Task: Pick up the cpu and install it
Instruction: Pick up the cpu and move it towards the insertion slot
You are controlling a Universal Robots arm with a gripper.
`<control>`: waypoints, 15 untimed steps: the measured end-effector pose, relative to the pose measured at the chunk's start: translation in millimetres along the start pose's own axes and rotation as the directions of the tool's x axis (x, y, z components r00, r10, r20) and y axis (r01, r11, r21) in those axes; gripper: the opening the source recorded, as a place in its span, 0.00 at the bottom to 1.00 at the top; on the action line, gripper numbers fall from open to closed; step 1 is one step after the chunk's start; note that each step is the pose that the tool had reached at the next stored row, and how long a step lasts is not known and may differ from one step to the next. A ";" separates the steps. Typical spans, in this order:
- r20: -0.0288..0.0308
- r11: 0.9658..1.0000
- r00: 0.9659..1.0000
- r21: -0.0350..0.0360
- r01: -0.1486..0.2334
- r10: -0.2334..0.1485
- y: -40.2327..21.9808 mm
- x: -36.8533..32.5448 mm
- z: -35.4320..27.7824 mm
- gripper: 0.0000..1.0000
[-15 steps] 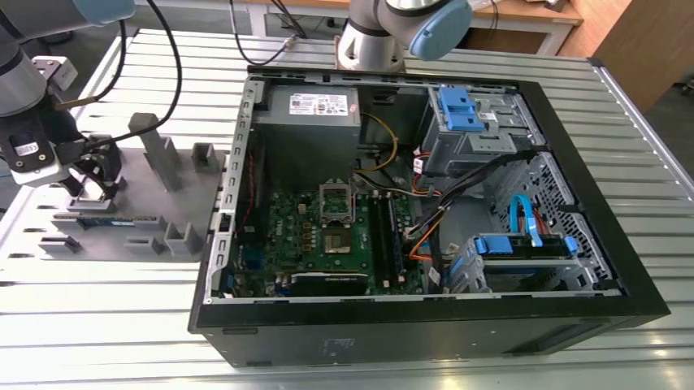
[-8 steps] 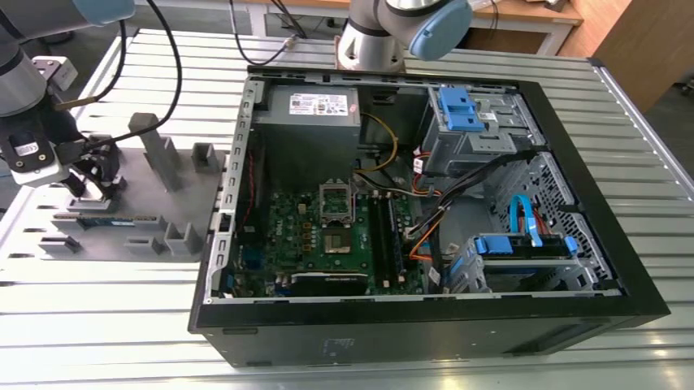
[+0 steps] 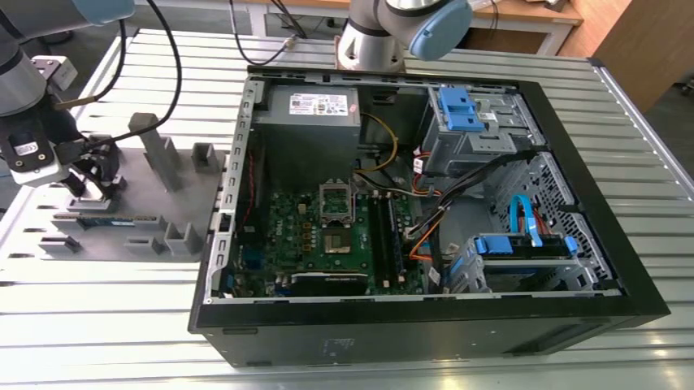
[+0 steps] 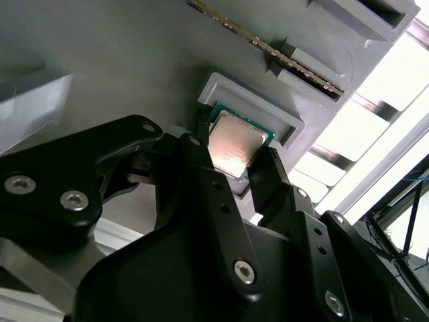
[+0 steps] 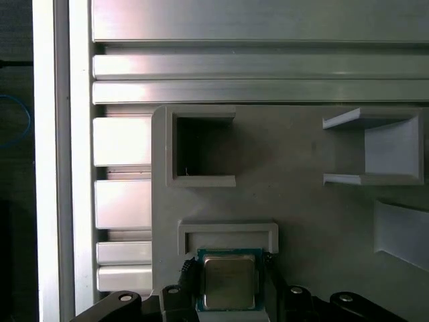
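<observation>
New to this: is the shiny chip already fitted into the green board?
No, the first wrist view shows the cpu at the grey moulded tray.

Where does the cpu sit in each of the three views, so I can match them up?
Exterior view: hidden under the black gripper above the grey moulded tray, at the exterior view's left.
Second wrist view: small square silver-topped cpu at the tray's raised frame.
First wrist view: cpu at that same frame.
Shared landmark: the grey tray.

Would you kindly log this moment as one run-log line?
step: pick | gripper: straddling cpu | cpu: at grey tray, metal top up | install: not done
</observation>
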State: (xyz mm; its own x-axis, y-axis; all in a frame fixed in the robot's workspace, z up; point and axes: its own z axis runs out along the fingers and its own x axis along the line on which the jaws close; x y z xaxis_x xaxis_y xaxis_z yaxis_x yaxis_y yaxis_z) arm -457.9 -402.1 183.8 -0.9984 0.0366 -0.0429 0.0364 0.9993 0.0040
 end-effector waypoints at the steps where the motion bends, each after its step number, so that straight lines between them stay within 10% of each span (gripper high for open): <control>1: 0.000 1.000 1.000 0.000 0.000 0.000 0.0 0.0 -0.1 0.51; 15: -0.001 1.000 1.000 0.000 0.000 0.000 0.0 -0.4 0.0 0.58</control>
State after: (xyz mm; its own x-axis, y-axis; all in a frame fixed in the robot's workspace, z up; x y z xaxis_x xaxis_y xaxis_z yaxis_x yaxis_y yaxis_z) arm -457.5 -402.1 183.8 -0.9985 0.0366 -0.0419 0.0365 0.9993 0.0039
